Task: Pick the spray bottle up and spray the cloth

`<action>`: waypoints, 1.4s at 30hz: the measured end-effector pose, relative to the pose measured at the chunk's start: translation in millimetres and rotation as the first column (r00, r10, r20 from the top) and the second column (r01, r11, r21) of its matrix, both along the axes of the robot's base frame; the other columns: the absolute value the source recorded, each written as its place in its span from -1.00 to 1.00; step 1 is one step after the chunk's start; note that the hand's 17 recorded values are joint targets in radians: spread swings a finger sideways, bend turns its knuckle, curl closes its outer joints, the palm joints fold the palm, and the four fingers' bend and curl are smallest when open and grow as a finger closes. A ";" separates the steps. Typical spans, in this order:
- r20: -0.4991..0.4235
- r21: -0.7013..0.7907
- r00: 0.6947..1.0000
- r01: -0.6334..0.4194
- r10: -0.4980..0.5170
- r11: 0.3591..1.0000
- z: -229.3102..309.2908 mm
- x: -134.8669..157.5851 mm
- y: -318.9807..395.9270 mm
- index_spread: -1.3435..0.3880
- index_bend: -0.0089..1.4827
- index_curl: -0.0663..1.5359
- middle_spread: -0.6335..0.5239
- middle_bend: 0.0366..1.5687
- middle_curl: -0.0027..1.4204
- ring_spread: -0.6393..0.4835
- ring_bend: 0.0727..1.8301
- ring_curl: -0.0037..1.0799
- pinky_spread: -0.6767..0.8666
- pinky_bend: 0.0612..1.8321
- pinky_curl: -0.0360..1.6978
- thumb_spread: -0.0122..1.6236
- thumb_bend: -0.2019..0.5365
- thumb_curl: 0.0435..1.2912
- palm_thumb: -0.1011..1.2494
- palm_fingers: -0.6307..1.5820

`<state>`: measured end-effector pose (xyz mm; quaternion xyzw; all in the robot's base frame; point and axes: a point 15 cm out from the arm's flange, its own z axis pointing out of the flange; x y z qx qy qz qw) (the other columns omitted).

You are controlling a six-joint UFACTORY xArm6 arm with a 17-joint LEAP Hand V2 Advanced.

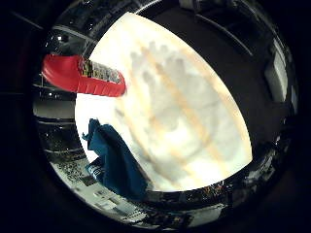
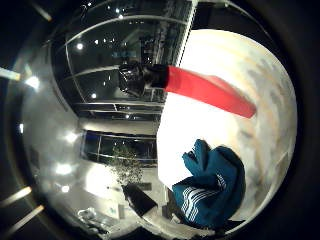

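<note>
Landmark: you are looking down on a pale, marble-look table top [image 1: 194, 121] with corners, lit bright, with faint tan stripes across it.
Spray bottle: the red plastic spray bottle [image 2: 210, 92] with a black trigger head [image 2: 137, 77] stands on the table top close to its rim, the head pointing out past the rim toward the dark glass wall [image 2: 120, 45].
Label: a printed label [image 1: 99, 72] shows on the bottle's side.
Cloth: the crumpled teal cloth [image 2: 215, 185] with white stripes on one corner lies on the table top near the same rim, beside the bottle but apart from it.
Hand to bottle: both palm views take in the bottle and the cloth from well off; neither fills the view, so your palm is not close to either.
Hand state: you cannot tell whether the fingers are released or clenched; no part of the hand shows.
Shadow: a grey shadow [image 1: 170, 97] falls on the table top's middle.
Open room: the table top's middle and far side lie bare.
Edges: bottle and cloth both sit by the rim, the cloth's fold reaching the edge.
</note>
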<state>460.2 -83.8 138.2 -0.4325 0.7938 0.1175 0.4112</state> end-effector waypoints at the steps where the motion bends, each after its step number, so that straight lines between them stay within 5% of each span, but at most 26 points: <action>1: -0.001 0.001 1.000 -0.005 0.005 1.000 -0.9 2.1 3.0 0.37 -0.81 -0.68 0.54 -0.83 -0.69 0.68 -0.74 -0.53 0.43 -0.55 -0.59 0.06 -0.55 -0.58 -0.52 -0.50; 22: -0.016 -0.002 0.999 -0.028 0.028 1.000 -30.4 43.1 21.8 0.48 -0.78 -0.62 0.50 -0.77 -0.57 0.55 -0.67 -0.49 0.33 -0.63 -0.61 0.08 -0.54 -0.58 -0.45 -0.41; 33: 0.057 -0.041 0.998 -0.034 0.037 0.999 -36.9 64.7 22.9 0.41 -0.75 -0.55 0.29 -0.65 -0.50 0.39 -0.54 -0.47 0.19 -0.72 -0.63 0.16 -0.51 -0.58 -0.24 -0.09; 42: 0.118 0.029 0.990 -0.076 0.072 0.997 -38.9 79.3 41.4 0.22 -0.72 -0.48 -0.03 -0.44 -0.40 -0.05 -0.24 -0.39 -0.05 -0.61 -0.67 0.20 -0.47 -0.56 0.03 0.34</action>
